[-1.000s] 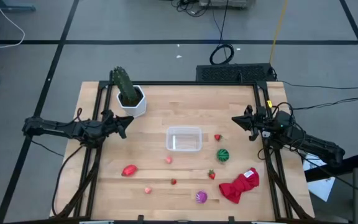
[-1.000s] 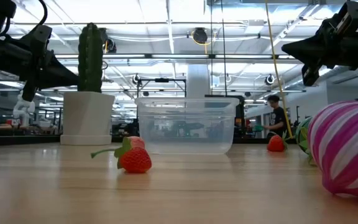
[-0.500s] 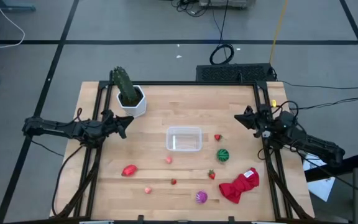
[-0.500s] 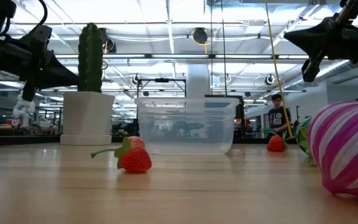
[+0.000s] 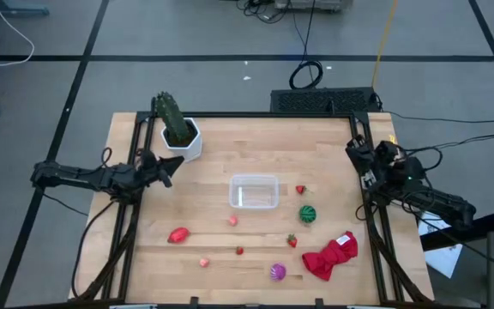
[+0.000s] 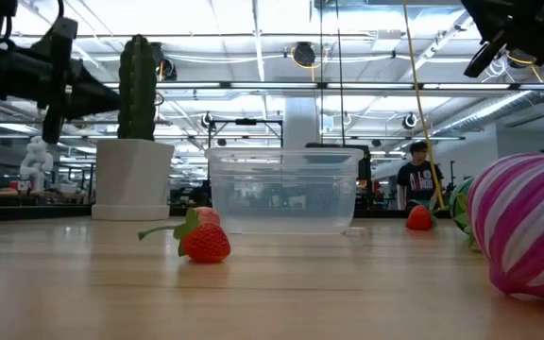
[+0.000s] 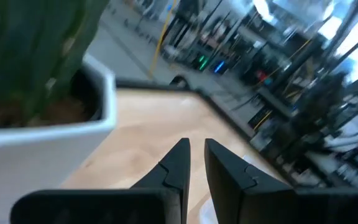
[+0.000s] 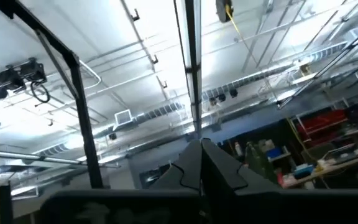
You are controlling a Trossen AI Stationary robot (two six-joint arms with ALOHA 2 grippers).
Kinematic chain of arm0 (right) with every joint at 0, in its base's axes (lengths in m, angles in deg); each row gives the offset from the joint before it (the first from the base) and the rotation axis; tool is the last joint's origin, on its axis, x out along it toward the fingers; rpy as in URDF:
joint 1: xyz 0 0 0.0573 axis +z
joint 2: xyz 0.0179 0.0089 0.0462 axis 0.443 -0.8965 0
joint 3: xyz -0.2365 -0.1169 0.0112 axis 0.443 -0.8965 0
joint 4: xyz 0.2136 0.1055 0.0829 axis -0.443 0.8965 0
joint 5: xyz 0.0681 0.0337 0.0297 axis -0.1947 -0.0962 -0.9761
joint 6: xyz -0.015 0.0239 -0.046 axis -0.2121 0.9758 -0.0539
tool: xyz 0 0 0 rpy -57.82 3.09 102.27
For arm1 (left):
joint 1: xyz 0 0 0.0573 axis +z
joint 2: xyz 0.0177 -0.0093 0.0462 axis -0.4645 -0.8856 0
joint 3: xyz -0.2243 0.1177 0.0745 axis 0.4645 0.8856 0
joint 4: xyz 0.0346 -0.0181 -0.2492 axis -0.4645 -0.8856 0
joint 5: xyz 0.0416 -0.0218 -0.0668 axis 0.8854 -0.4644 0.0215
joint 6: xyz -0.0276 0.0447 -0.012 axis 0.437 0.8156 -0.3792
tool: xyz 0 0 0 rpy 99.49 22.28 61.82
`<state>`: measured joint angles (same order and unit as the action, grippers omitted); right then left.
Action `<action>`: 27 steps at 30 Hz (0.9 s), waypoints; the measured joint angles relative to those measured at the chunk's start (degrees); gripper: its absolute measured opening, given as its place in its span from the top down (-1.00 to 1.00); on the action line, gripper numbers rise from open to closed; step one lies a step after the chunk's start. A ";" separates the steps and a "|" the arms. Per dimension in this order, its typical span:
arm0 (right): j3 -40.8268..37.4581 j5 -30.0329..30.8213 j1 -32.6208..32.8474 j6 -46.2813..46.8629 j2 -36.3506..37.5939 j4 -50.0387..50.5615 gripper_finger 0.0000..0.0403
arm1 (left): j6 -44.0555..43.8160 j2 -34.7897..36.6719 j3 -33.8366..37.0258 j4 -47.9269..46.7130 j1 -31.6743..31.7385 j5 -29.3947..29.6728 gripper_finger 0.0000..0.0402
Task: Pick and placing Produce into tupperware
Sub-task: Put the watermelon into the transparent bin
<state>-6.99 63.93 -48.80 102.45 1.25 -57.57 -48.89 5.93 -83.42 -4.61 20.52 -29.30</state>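
At the frame's left, the left claw (image 5: 171,166) hangs slightly open and empty beside the cactus pot (image 5: 183,142). The clear tupperware (image 5: 254,191) sits mid-surface, empty, produce scattered around: red pepper piece (image 5: 178,234), strawberries (image 5: 300,190), green striped ball (image 5: 306,214). At right, the right claw (image 5: 353,152) is shut, empty.

grey floor (image 5: 187,77) w/ dark lines, black cable (image 5: 305,75) coiled; bright ceiling lights (image 6: 253,42), person (image 6: 414,179) in bkgd.
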 joint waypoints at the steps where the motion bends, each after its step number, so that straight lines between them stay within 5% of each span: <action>1: 0.00 -0.02 0.00 0.25 -0.14 0.32 1.00 | 2.13 0.00 0.00 2.13 0.00 -0.53 0.75; 8: 2.16 0.03 0.00 3.21 -3.90 0.41 1.00 | 13.90 -0.02 -4.66 8.85 -0.02 -6.74 0.75; 14: 21.38 -5.94 0.00 -7.49 -10.29 8.01 1.00 | 18.67 -1.26 -29.83 -20.93 -0.09 -10.64 0.75; 20: 60.92 -8.40 0.00 -19.37 -27.56 63.79 1.00 | 18.49 -10.44 -56.52 -46.15 -0.09 -17.58 0.75; 25: 92.50 2.47 0.00 -20.17 -48.59 114.07 1.00 | 9.75 -21.15 -72.54 -70.17 -0.09 -16.45 0.75; 27: 100.29 5.17 -0.04 -20.23 -55.27 126.20 1.00 | 4.80 -25.07 -76.56 -78.53 -0.07 -15.37 0.75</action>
<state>93.30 69.10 -48.84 82.22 -54.02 68.63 -44.09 -19.14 -159.98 -83.14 20.45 -44.67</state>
